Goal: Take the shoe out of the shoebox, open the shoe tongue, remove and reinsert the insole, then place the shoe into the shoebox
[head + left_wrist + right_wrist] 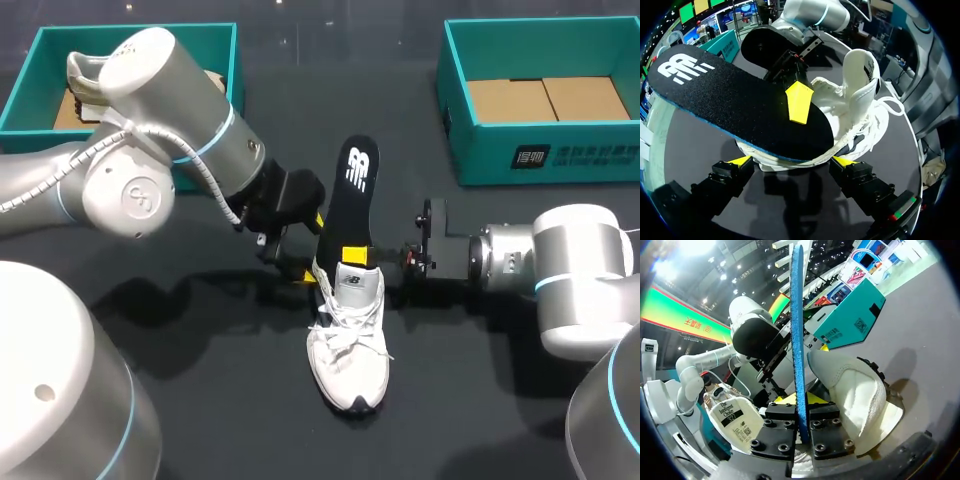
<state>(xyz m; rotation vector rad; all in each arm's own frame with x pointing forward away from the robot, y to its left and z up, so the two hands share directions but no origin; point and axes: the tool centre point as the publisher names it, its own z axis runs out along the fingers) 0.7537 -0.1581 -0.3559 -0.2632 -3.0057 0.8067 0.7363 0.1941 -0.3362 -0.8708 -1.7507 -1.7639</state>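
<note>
Pinching the black insole [357, 190] between its fingers, your right hand [357, 257] sits in from the right side, closed on it just over the shoe's opening. In the right wrist view the insole stands edge-on in that grip and runs straight out ahead. Its near end is at the opening of the white shoe [350, 350], and the far end juts out past the heel, lifted off the desk [200, 400]. The shoe rests on its sole mid-desk, toe toward the robot, with loose laces and the tongue [358, 283] standing up. Your left hand [308, 248] is beside the heel with its fingers spread wide. In its own wrist view the fingertips [742, 161] sit low, one on each side of the heel end and just beside the sole, with the insole overhead. The left shoebox [215, 45] and right shoebox [540, 160] stand at the far corners, well apart from the shoe
</note>
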